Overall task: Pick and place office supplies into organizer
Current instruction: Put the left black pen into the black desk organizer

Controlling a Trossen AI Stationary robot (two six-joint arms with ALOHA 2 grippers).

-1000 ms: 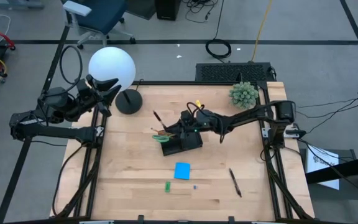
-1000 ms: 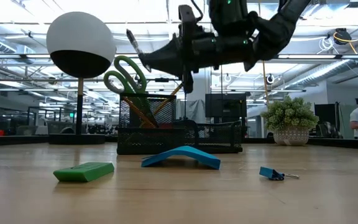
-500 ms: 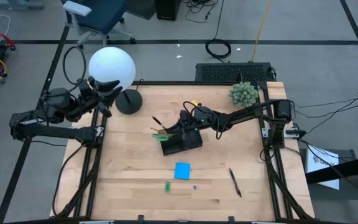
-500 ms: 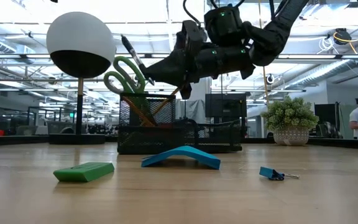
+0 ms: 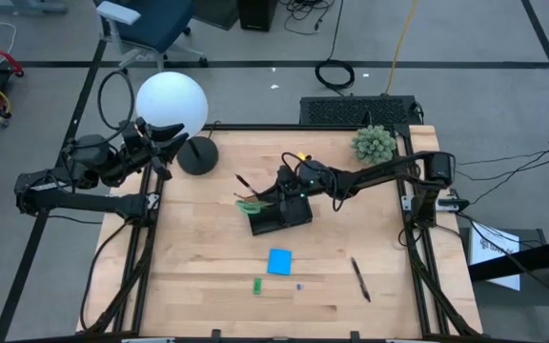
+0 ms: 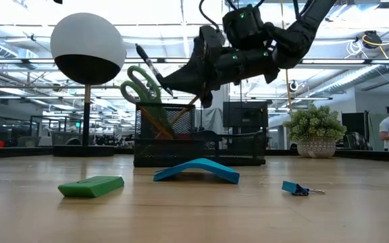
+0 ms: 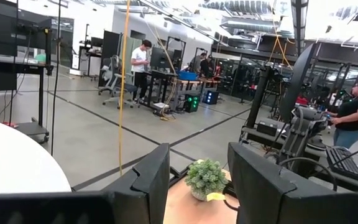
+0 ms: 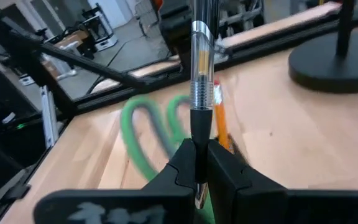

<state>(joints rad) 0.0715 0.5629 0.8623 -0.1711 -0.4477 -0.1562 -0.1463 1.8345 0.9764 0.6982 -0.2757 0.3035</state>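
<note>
**Q:** Seen from above, where is your pen?

**A:** My right gripper (image 5: 276, 195) hangs over the black organizer (image 5: 281, 217) mid-table. My left gripper (image 5: 165, 133) waits by the lamp, jaws apart.

**Q:** At table height?

**A:** The pen (image 6: 152, 69) sits tilted above the scissors (image 6: 140, 84).

**Q:** From the wrist?

**A:** Jaws clamped low on its barrel: light, stiff, probably slippery.

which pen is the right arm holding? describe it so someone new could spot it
Start at the black mesh organizer mid-table. Just above it hangs the right gripper, shut on a pen with a clear barrel and black ends. Unlike the black pen lying flat near the table's front right, this one is airborne.
</note>
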